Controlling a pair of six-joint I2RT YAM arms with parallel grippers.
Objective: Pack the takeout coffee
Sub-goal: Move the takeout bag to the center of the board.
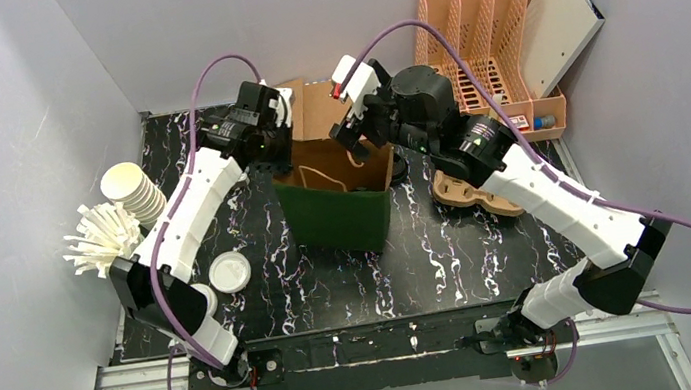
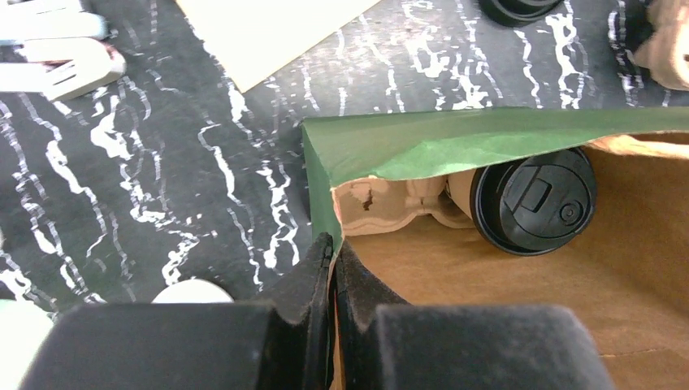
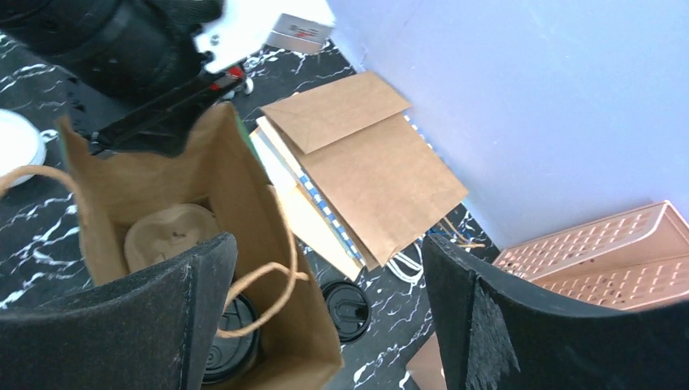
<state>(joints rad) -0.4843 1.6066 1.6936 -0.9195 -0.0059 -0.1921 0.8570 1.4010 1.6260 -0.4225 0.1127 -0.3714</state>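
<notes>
A green paper bag (image 1: 337,218) stands open at the table's middle, brown inside. In the left wrist view a coffee cup with a black lid (image 2: 534,201) sits in a pulp cup carrier (image 2: 398,205) inside the bag. My left gripper (image 2: 333,244) is shut on the bag's left rim (image 1: 280,128), one finger outside and one inside. My right gripper (image 3: 325,252) hangs wide open above the bag's right side (image 1: 351,132), holding nothing. Below it, in the right wrist view, lie the lidded cup (image 3: 231,345), the carrier (image 3: 171,231) and a twine handle (image 3: 260,280).
A loose black lid (image 3: 345,307) lies right of the bag, by a stack of flat paper bags (image 3: 357,171). Another pulp carrier (image 1: 467,194) sits to the right. White cups (image 1: 134,188), white cutlery (image 1: 100,237) and a white lid (image 1: 230,272) stand left. A pink file rack (image 1: 492,34) is back right.
</notes>
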